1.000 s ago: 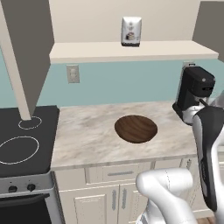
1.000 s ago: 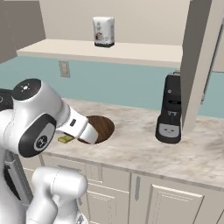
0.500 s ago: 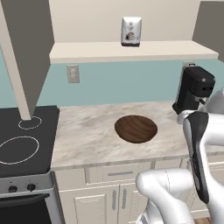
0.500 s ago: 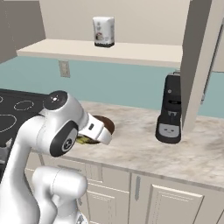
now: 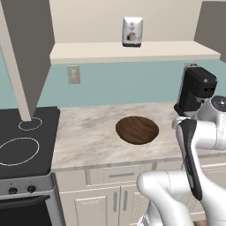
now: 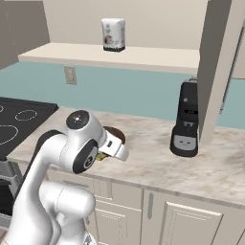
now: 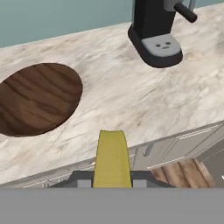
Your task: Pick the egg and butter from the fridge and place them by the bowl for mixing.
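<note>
The gripper (image 7: 112,181) was clamped shut on the butter (image 7: 112,157), the yellow stick jutting toward twelve o'clock in the hand view, above the counter's (image 7: 131,100) front edge. The bowl (image 7: 37,98) lay at about ten o'clock from it, the coffee machine (image 7: 157,30) at one. The carry-to-bowl step looked in hand. Next, I judged, the arm needed to move inward over the counter, lower, and release beside the bowl, not in it.

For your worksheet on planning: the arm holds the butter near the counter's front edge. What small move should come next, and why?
Probably carry the butter forward over the counter toward the bare spot beside the bowl. The jaws are shut on it, and it hangs at the counter's front edge, not yet by the bowl.
</note>
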Tool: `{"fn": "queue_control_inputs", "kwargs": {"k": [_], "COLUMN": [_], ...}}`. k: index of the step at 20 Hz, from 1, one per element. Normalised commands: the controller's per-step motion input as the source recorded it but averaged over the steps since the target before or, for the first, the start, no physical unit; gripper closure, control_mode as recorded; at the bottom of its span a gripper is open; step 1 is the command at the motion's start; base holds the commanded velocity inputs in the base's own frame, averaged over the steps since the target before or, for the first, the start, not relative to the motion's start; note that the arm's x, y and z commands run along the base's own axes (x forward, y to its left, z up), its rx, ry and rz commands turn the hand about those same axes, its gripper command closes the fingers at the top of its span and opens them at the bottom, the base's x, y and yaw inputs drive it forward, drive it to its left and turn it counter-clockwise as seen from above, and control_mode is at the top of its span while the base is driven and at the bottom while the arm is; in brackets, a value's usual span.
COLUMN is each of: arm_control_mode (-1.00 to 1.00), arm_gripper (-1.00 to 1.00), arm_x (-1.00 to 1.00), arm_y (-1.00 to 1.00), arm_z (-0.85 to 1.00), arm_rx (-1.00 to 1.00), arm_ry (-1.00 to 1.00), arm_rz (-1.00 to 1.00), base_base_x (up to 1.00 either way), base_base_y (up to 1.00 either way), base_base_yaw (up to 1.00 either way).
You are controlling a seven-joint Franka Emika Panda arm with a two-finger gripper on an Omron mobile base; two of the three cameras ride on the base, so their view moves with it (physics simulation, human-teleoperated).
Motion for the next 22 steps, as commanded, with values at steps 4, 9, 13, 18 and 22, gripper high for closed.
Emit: {"fn": "queue_control_inputs", "kwargs": {"k": [4, 9, 13, 18, 22], "arm_control_mode": [-1.00, -1.00, -1.00, -1.00, -1.00], "arm_gripper": [1.00, 1.00, 1.00, 1.00, 1.00], "arm_x": [0.28, 0.34, 0.22, 0.20, 0.23], "arm_y": [-0.02, -0.12, -0.08, -0.04, -0.10], "arm_z": [-0.28, -0.21, -0.31, -0.22, -0.17], "arm_rx": [0.00, 0.00, 0.00, 0.00, 0.00], "arm_ry": [-0.03, -0.05, -0.12, -0.09, -0.05], "arm_rz": [0.04, 0.02, 0.04, 0.04, 0.05], "base_base_x": [0.00, 0.00, 0.00, 0.00, 0.00], "base_base_y": [0.00, 0.00, 0.00, 0.00, 0.00], "base_base_yaw": [0.00, 0.00, 0.00, 0.00, 0.00]}}
